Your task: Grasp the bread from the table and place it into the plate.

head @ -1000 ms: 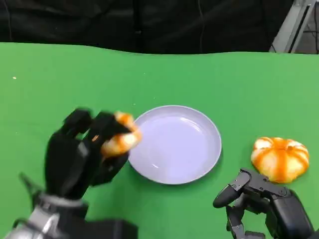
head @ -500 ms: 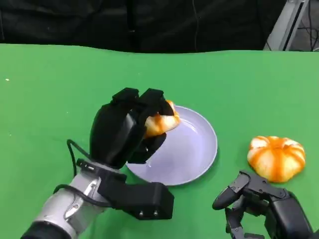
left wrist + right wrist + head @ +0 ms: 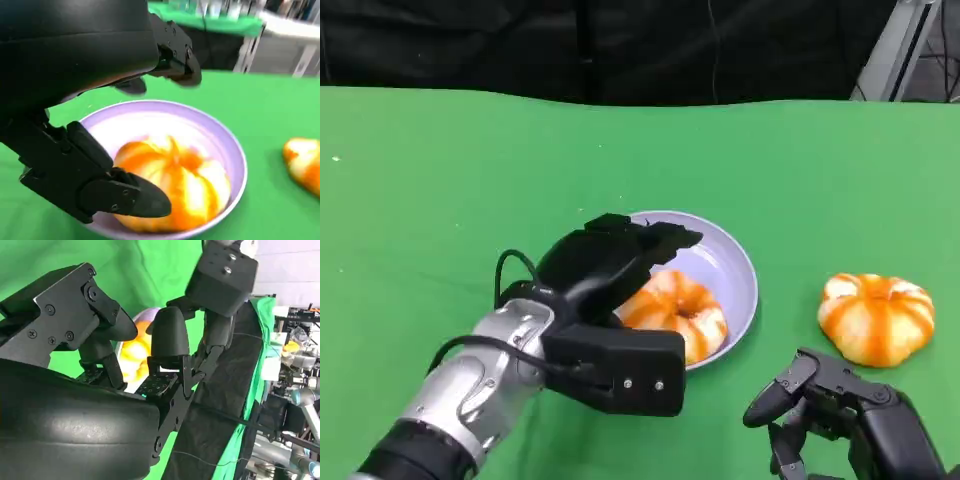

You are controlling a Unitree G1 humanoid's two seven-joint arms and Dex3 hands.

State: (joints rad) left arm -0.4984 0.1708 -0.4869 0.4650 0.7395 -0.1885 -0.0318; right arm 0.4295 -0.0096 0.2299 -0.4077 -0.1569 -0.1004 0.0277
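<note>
The bread lies in the plate toward its 6 o'clock rim, under the left hand, whose fingers are spread and hold nothing, so a careless withdrawal could snag the bread and drag it out.

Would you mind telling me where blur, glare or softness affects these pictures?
Head view: fairly sharp, evenly lit, a soft shadow beside the plate. Left wrist view: the bread is overexposed and soft, the background smeared, the left hand dark. Right wrist view: the right hand looms close with sheen on its shell; the bread behind glows blurred.
</note>
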